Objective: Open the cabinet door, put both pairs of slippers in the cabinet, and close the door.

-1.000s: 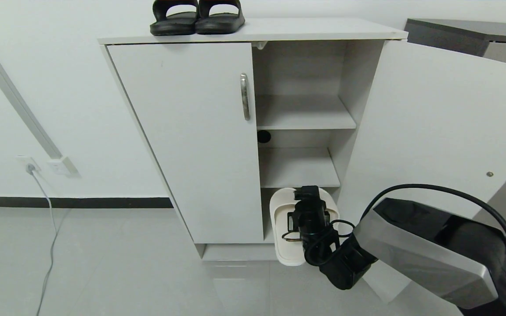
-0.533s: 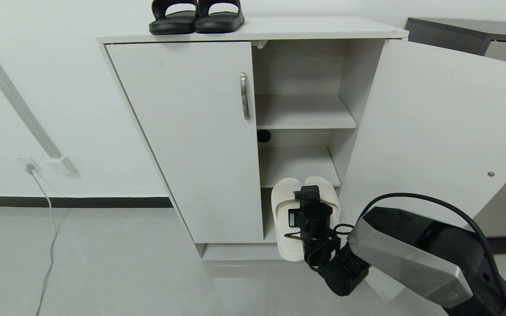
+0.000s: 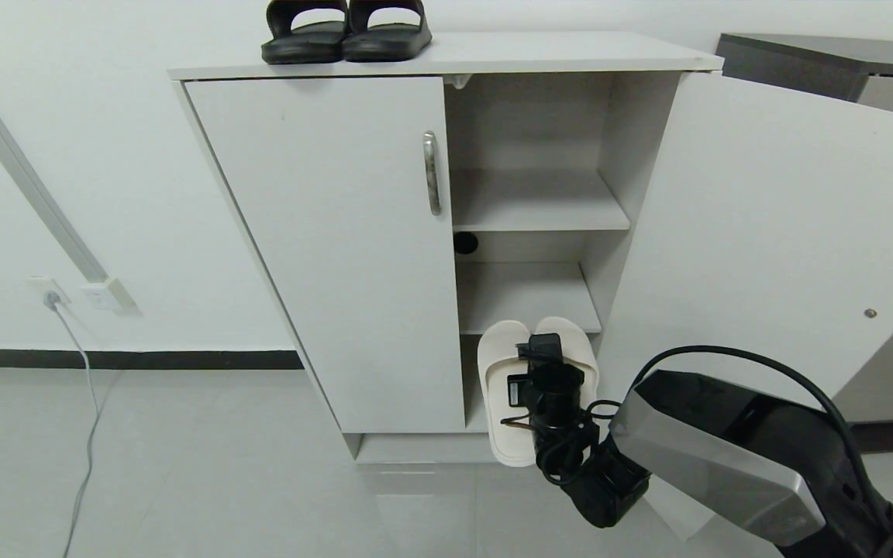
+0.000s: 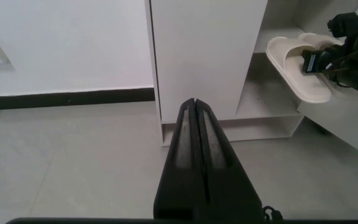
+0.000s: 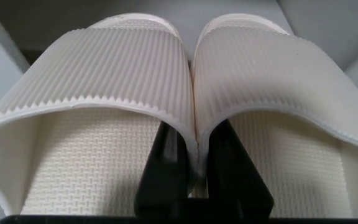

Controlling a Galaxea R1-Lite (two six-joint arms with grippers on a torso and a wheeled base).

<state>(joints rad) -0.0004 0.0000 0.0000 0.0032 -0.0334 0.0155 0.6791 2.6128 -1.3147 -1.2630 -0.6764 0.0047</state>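
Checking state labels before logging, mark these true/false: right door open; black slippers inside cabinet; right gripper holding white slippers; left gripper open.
1. The right cabinet door is open. True.
2. The black slippers are inside the cabinet. False: they sit on top of it.
3. The right gripper is shut on the white slippers, at the opening of the bottom compartment. True.
4. The left gripper is open. False: its fingers are closed together, holding nothing.
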